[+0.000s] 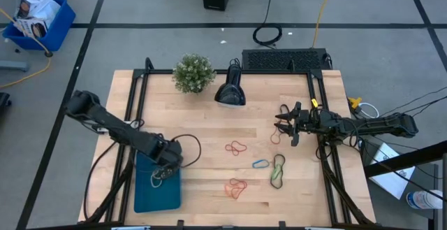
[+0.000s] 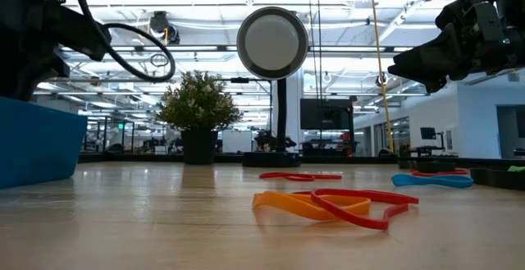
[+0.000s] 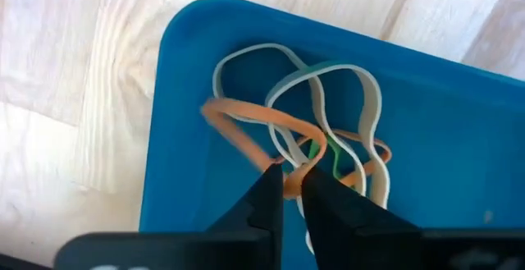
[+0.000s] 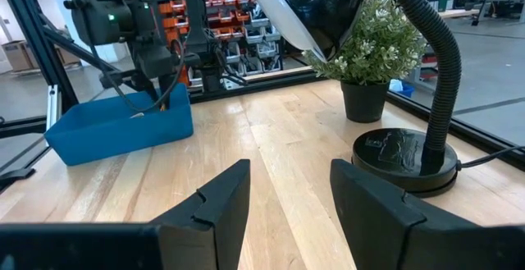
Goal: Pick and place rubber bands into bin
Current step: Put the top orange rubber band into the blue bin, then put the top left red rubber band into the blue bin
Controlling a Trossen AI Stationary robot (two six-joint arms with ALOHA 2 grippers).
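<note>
At the left near corner of the pale wooden worktop (image 1: 209,118), the left end effector (image 3: 292,189) hangs low inside the flat teal-blue rectangular bin (image 3: 459,130), its fingers parted only a sliver around an orange band in the tangle of thin white, orange and green rubber bands (image 3: 303,122) already there. To release cleanly, I judge the fingers should spread fully and rise straight up, so nothing snags. More loose loops (image 1: 237,187) lie mid-worktop. Far right, the right end effector (image 4: 289,189) waits, partly open and empty.
</note>
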